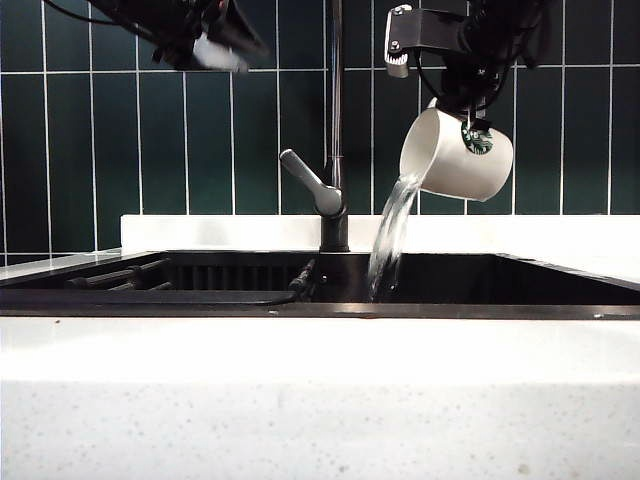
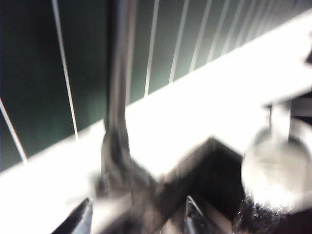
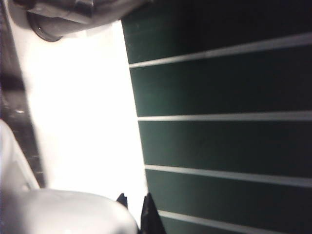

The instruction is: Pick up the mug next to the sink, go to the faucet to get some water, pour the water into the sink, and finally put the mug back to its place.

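The white mug (image 1: 455, 160) with its green logo hangs tilted high over the right part of the sink (image 1: 300, 310). A stream of water (image 1: 392, 235) runs from its rim into the black basin. My right gripper (image 1: 470, 110) holds the mug from above. In the right wrist view the mug (image 3: 63, 212) sits beside the right gripper (image 3: 135, 204), whose tips are nearly together. The dark faucet (image 1: 336, 100) stands behind the sink, its lever (image 1: 310, 182) angled left. My left gripper (image 1: 215, 45) is raised at the upper left, blurred. In the left wrist view the left gripper (image 2: 136, 222) is open and empty, facing the faucet (image 2: 119, 73) and the mug (image 2: 275, 168).
Dark green tiles (image 1: 120, 150) cover the wall behind a white ledge (image 1: 220, 232). A broad white speckled counter (image 1: 300, 400) runs along the front. Dark bars (image 1: 120, 275) lie in the left part of the basin.
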Available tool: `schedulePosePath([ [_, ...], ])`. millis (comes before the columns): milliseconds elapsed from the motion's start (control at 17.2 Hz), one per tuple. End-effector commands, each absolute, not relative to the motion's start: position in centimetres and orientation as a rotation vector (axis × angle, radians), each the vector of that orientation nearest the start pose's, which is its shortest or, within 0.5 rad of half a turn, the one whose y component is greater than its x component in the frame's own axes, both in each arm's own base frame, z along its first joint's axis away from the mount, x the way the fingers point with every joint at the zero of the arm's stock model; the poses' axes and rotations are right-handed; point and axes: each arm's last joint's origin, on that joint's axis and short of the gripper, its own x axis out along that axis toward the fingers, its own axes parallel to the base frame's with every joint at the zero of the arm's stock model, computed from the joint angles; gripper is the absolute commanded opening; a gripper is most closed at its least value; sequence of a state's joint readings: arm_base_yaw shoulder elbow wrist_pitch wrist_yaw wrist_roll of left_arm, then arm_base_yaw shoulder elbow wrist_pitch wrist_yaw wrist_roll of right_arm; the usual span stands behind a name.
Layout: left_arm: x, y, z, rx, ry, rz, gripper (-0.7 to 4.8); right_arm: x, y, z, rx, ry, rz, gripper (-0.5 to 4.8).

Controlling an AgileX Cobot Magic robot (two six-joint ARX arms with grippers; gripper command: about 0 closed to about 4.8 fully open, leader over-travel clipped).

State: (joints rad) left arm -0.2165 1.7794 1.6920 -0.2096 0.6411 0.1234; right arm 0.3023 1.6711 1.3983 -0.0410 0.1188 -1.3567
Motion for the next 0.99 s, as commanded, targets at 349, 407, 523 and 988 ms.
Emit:
schedulePosePath([
  [349,39.4,-10.1,36.2,0.026,0.419,-0.716,1.76,37.8,11.9,34.4,-1.768,-0.139,0.344,0.21],
  [407,39.4,-10.1,36.0,0.024,0.434,-0.711,1.76,37.8,12.1,34.1,-1.773,-0.130,0.359,0.21],
  [523,39.3,-10.0,35.7,0.028,0.468,-0.678,1.76,37.8,12.1,34.0,-1.778,-0.129,0.363,0.21],
  [988,38.6,-9.7,36.7,0.027,0.461,-0.621,1.14,38.3,10.3,34.3,-1.285,0.039,0.225,0.21],
])
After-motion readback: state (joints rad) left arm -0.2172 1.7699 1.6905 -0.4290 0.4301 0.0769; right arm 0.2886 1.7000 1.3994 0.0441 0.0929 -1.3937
